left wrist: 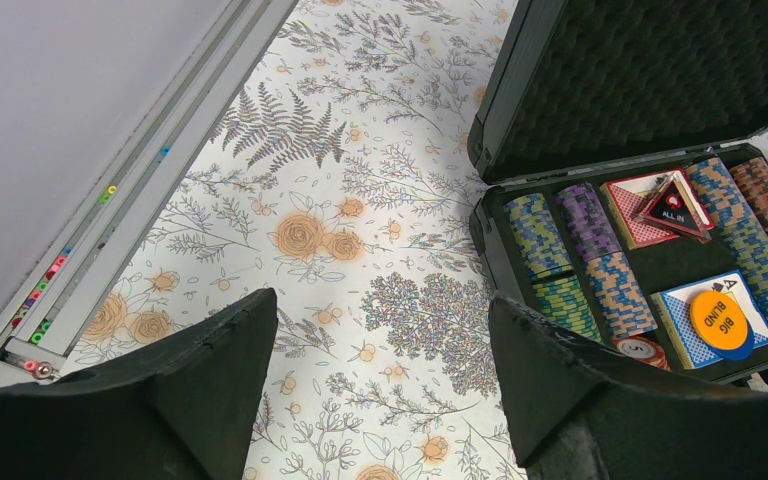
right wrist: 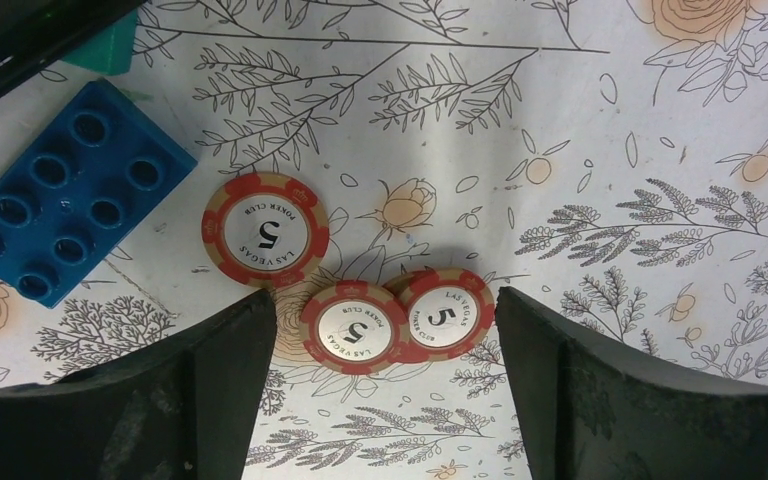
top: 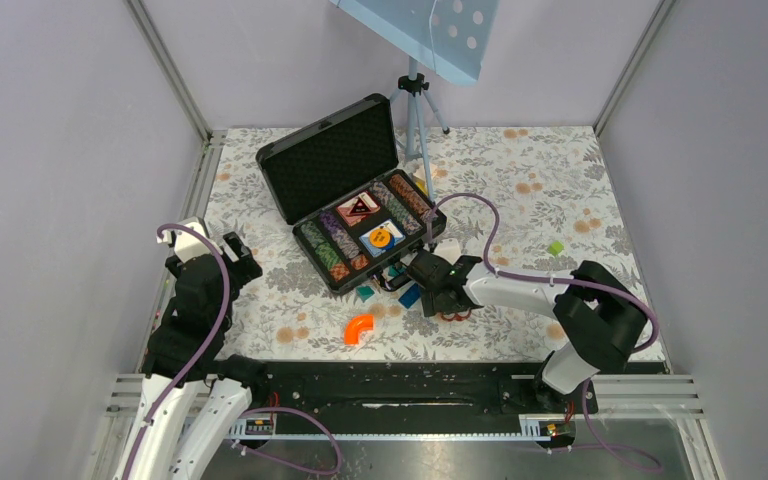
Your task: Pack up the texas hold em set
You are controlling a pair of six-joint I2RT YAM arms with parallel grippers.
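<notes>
Black hard briefcase (top: 345,190) open with striped chip rows (top: 325,248) packed; three red round chips (right wrist: 360,328) unpacked on desk (top: 560,200) under right gripper (right wrist: 382,308), its fingers spread; left gripper (left wrist: 382,322) fingers apart, empty.

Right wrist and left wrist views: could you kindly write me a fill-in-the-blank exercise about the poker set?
Beneath the open right claw lie ___ loose red chips. Each chip shows the number ___. The briefcase lid is ___, not shut. The BIG BLIND disc rests on the ___ card deck.
Missing: three; 5; open; blue.
</notes>
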